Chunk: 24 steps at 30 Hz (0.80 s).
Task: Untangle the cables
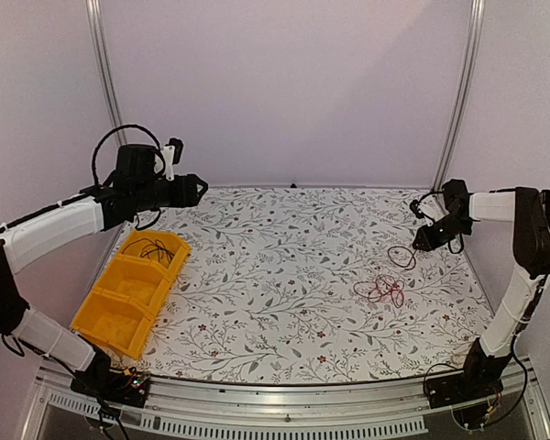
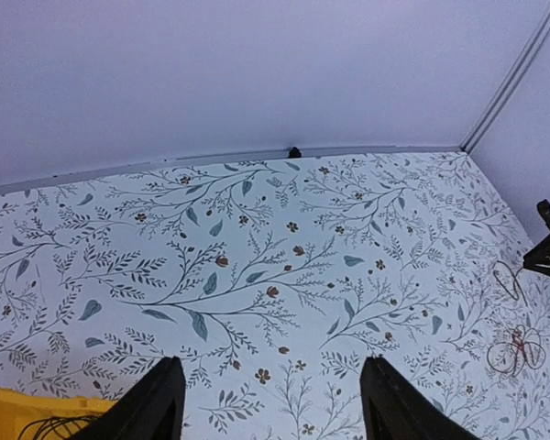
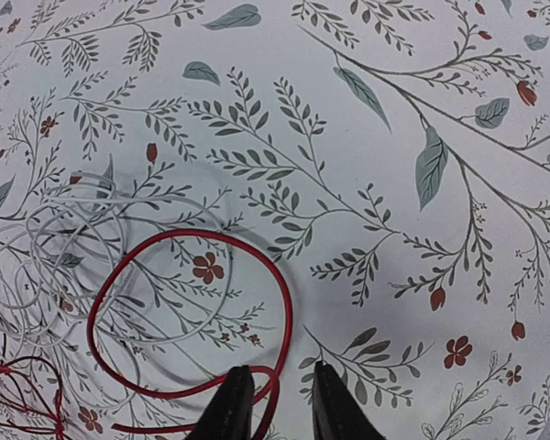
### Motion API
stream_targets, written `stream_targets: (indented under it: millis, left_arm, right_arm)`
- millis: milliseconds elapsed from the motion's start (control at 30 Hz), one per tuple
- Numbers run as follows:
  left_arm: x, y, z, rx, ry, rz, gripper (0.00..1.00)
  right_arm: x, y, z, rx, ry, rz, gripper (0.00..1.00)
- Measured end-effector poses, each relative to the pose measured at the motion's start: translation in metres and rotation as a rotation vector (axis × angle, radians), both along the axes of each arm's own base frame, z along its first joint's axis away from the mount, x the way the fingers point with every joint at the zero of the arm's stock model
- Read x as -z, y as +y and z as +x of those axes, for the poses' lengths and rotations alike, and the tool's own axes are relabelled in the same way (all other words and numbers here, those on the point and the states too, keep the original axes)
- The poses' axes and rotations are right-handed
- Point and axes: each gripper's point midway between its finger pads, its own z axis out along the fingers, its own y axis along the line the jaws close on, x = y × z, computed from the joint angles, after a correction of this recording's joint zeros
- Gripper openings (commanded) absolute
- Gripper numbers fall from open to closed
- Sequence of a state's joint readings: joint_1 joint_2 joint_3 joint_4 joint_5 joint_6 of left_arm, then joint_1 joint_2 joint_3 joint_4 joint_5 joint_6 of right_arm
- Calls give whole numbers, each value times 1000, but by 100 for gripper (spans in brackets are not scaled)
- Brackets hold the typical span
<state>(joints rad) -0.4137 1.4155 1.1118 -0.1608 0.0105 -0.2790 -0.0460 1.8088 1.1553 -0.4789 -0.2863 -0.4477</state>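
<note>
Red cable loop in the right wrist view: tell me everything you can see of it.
The red cable is a thin, glossy, flexible wire lying flat on the flowered tablecloth in one rough loop. Its strands cross at the near side and pass between the slightly parted fingers of the right pincer; whether they touch it is unclear. On one side the loop overlaps pale white wires.

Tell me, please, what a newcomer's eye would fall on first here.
The bright yellow bin at the left of the table stands out, a black cable coiled in its far compartment. On the right lies a red cable tangle, and the right gripper hangs low over a red loop.
</note>
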Motion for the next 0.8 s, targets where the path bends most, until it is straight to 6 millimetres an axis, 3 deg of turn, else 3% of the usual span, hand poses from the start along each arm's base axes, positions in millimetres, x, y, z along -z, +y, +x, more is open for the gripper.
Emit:
stream_targets:
  millis: [33,167,267,333,467,633,733,800]
  left_arm:
    - [-2,-3,-3,11,-9,-24,67]
    - [-12,-26,-11,77,-54,-94,68]
    - [-17,-62,-22,163,-95,-99,80]
    - [-16,-103,-35,252,-127,-78,82]
    - [-1,-191,-68,458,-167,-15,85]
    - [12,-281,-95,629,-212,-5,88]
    - [7,-321,-103,679,-252,-44,90]
    - [0,-344,-108,703,-295,-62,92]
  right_arm:
    - [0,0,1,4,-2,4,1]
    - [0,1,0,10,3,11,0]
    - [-1,0,-7,6,4,-1,0]
    - [-15,-2,-15,2,-9,-14,0]
    - [-85,0,-20,-23,-171,-26,0]
    - [-201,20,-40,-115,-452,25,0]
    - [-230,39,-54,-187,-514,72,0]
    - [-232,58,-63,-244,-504,109,0]
